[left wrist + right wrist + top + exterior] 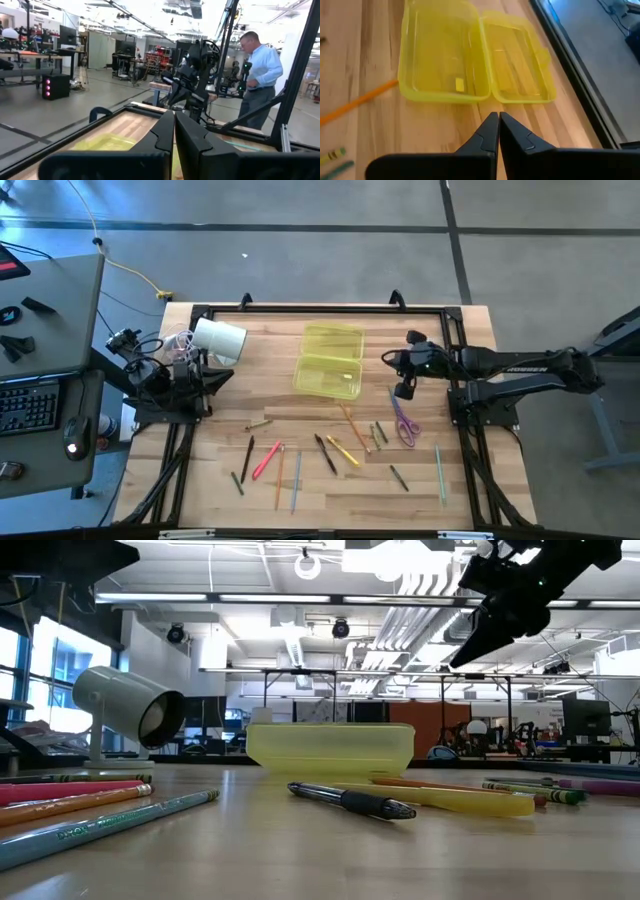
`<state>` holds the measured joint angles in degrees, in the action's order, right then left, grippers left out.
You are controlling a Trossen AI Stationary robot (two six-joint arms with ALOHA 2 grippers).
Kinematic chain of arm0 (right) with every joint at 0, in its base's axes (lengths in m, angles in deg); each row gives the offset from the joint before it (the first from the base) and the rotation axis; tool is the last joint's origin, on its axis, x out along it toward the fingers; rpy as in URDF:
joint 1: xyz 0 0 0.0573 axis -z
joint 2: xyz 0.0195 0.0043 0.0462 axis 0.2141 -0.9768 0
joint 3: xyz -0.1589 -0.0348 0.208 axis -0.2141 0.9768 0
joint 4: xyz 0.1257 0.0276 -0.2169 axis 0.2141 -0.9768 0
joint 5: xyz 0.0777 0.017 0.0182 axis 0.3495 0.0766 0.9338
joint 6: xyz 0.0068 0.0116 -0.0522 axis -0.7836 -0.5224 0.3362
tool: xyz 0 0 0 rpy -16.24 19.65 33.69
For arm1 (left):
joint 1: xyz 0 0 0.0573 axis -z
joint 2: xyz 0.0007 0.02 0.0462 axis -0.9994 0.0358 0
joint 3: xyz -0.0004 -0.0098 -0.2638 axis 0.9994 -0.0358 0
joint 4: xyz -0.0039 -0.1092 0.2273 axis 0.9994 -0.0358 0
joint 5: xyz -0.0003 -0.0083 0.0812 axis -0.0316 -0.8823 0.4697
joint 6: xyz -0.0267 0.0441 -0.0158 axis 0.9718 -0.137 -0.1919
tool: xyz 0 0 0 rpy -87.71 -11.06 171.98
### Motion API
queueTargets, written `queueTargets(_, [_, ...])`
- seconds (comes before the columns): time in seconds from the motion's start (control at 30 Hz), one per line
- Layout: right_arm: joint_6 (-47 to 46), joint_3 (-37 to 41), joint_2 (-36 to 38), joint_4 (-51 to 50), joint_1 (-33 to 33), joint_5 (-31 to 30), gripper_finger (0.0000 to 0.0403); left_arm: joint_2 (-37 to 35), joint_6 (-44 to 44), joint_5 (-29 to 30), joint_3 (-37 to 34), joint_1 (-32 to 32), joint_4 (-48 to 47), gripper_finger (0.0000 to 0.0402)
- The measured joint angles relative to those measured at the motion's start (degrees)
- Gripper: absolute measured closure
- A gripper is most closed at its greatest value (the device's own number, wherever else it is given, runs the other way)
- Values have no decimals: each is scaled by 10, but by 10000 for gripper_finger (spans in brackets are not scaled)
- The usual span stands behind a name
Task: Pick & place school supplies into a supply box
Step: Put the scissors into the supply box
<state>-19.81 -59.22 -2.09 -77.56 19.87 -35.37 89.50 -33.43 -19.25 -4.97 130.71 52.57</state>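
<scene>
The right gripper (403, 376), fingers pressed together and empty, hangs right of the open supply box (328, 360); the left gripper (174, 145) is likewise closed.

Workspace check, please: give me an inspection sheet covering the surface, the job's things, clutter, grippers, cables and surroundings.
Surface: wooden table in a black frame.
Job's things: supply box open and yellow, a small yellow block in one half, the other looking empty; purple scissors, pink pencil, black pen and other pens and pencils lie loose on the table, none in the box.
Clutter: white cylinder lying near the left arm.
Grippers: left gripper shut, holding nothing, at the table's left edge; right gripper shut, holding nothing, raised beside the box.
Cables: yellow cable on the floor; wires by the cylinder.
Surroundings: desk with keyboard; a person stands beyond the table.
</scene>
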Motion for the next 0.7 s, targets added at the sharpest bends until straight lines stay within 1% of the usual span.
queueTargets(0.13, [-14, 0, 0, -20, 0, 14, 402, 0, 10, 0, 0, 0, -10, 350])
queueTargets(0.2, [-14, 0, 0, -49, 0, 33, 402, 0, 27, 0, 0, 0, -9, 350])
queueTargets(0.33, [-20, 0, 0, -82, 0, 77, 402, 0, 30, 0, 0, 0, -15, 350])
queueTargets(0.53, [-35, 0, -13, -82, 0, 91, 402, 0, 31, 10, 0, 0, -24, 350])
queueTargets(0.7, [-35, 0, -59, -82, -1, 99, 402, 0, 31, 13, 0, 0, -26, 350])
